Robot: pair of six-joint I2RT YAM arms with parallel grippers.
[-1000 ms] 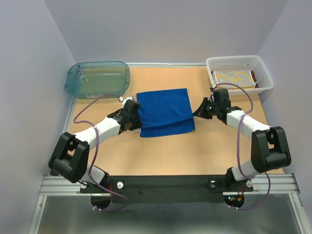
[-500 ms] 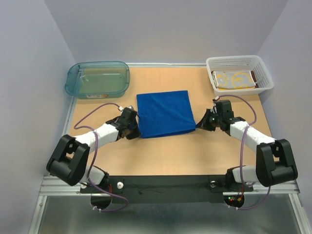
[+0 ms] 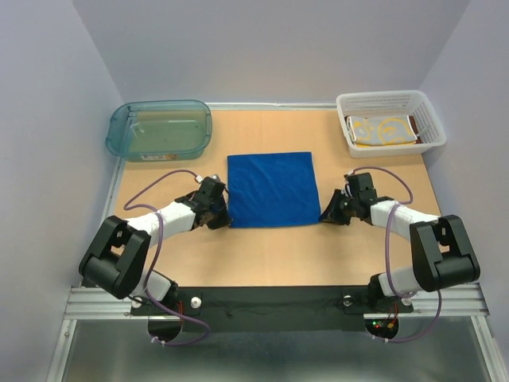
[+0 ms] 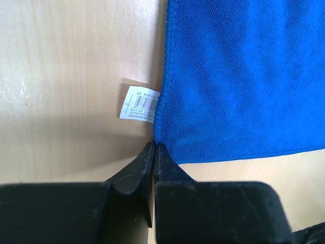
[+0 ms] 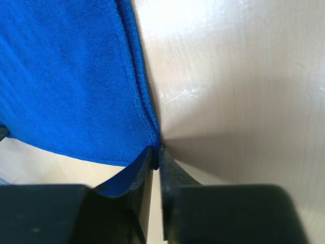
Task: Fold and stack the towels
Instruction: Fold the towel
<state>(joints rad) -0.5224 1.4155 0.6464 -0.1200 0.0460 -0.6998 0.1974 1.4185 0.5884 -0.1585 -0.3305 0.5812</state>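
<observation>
From above, a blue towel is seen lying flat and roughly square in the middle of the desk. The left tool is set at its near left corner and the right tool at its near right corner, both low over the wood. A teal tub stands at the far left, well apart. A white basket at the far right holds a folded yellow patterned towel. A dark strip is seen beside it, but what it is cannot be told.

At the left wrist, the left tool is shown with its fingers pressed together, pinching only the very tip of the corner of the blue towel. A white label sticks out from the hem just beyond the fingertips and lies on the bare desk.

At the right wrist, the right tool is likewise closed on its corner of the blue towel, with blue cloth caught between its fingers. Pale desk is seen to the right.

Letting go of the towel is judged to be the step in hand. It would be done best if both corners were released together and left flat on the desk. The left hold is thin, so a slow lift is advised in case the corner slips out.
</observation>
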